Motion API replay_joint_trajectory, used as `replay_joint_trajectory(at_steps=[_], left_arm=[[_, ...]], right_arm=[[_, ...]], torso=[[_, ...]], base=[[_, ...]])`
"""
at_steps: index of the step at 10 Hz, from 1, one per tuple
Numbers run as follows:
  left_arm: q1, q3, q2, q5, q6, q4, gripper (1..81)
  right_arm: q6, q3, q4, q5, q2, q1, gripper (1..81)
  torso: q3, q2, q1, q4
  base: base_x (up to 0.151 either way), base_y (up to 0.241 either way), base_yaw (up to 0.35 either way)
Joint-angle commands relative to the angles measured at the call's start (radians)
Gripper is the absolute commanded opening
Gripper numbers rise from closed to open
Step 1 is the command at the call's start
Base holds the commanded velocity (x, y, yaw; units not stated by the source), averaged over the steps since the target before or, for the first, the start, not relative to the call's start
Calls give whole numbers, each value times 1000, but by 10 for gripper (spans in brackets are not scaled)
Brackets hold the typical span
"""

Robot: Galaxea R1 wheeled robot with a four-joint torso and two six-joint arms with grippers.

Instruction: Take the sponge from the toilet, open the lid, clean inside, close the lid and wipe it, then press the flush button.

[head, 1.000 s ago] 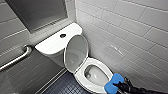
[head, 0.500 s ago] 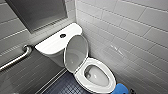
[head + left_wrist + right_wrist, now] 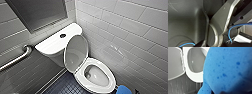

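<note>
White glossy ceramic toilet (image 3: 56, 43) in a grey-tiled corner, its white oval plastic lid (image 3: 76, 53) raised, at eleven o'clock from the bowl. My right tool (image 3: 224, 92) pinches the small bright blue soft sponge (image 3: 124, 89), just off the bowl at five o'clock. I cannot tell my left tool's state.

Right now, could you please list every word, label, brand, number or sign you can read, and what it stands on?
None: no readable text anywhere. The toilet, lid, sponge, grab bar and wall tiles carry no legible words, labels, numbers or signs.
</note>
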Motion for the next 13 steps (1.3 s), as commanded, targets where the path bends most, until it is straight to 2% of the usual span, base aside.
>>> replay_joint_trajectory(at_steps=[1, 2, 4, 6, 9, 10, 13], left_arm=[[30, 20, -5, 76, 0, 5, 811], [30, 20, -3, 75, 0, 5, 811], [29, 20, 0, 75, 0, 3, 811], [30, 18, -3, 75, 0, 0, 811], [29, 18, -2, 76, -1, -3, 811], [29, 18, 0, 76, -1, -3, 811], [29, 15, 6, 76, -1, -3, 811]], right_arm=[[-3, 18, -65, -281, 1, 278, 10], [-3, -21, -65, -372, 58, 339, 10], [-3, -128, -76, -481, 192, 425, 10], [-2, -267, -107, -516, 327, 476, 10], [-5, -506, -134, -520, 530, 534, 10], [-8, -602, -139, -504, 591, 550, 10], [-5, -768, -142, -409, 697, 588, 10]], torso=[[0, 0, 0, 0], [0, 0, 0, 0], [0, 0, 0, 0], [0, 0, 0, 0], [0, 0, 0, 0], [0, 0, 0, 0], [0, 0, 0, 0]], base=[[0, 0, 0], [0, 0, 0], [0, 0, 0], [0, 0, 0], [0, 0, 0], [0, 0, 0], [0, 0, 0]])
